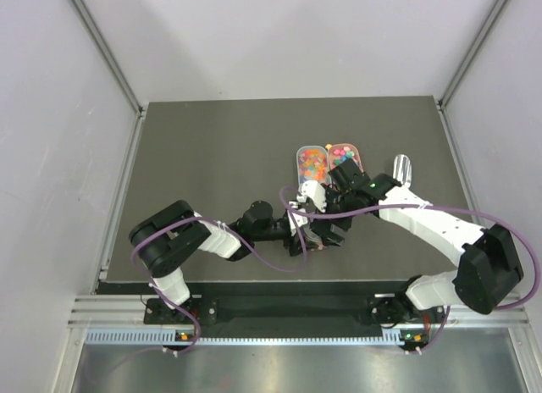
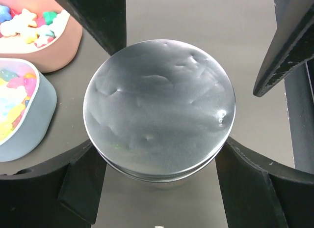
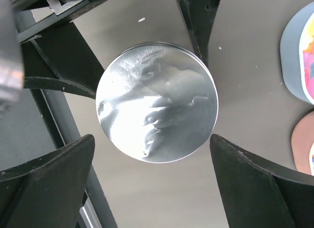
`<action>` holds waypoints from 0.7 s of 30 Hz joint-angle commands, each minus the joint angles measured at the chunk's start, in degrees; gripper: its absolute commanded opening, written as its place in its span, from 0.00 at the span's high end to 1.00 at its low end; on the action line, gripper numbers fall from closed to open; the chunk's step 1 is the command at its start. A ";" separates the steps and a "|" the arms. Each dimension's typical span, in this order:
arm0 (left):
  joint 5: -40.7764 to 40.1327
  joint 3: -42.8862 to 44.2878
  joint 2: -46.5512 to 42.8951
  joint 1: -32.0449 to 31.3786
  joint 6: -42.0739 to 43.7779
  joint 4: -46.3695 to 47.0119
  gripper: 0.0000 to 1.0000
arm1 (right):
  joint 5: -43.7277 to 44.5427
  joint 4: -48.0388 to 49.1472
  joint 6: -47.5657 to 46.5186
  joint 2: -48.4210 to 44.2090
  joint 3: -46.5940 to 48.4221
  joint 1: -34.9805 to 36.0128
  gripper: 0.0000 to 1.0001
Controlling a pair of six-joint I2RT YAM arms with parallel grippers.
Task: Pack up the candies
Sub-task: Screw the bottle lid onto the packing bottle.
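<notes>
The candies (image 1: 313, 162) fill two small trays at the table's middle, a grey-blue one (image 2: 41, 115) and a brown one (image 2: 66, 46). A clear round cup with a lid (image 2: 159, 107) stands just in front of them. My left gripper (image 2: 158, 148) is shut on the cup, one finger against each side under the lid's rim. The right gripper (image 3: 152, 139) hangs over the lid (image 3: 157, 102), open, with both fingers clear of its edge. Nothing shows through the glare on the lid. In the top view both grippers (image 1: 320, 215) meet over the cup and hide it.
A clear scoop (image 1: 401, 167) lies to the right of the trays. The right wrist view has the trays at its right edge (image 3: 294, 66). The dark mat (image 1: 212, 156) ends at metal rails on the left and right, with white walls around.
</notes>
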 commanded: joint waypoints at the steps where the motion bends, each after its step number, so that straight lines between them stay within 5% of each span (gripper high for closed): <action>1: -3.81 1.16 1.88 -3.27 4.07 -7.88 1.00 | 4.73 6.83 4.57 2.34 -1.11 3.99 0.00; 21: -3.46 0.19 1.53 -3.35 3.98 -7.53 1.00 | 2.98 -4.32 -15.12 -9.70 -3.84 -1.46 0.00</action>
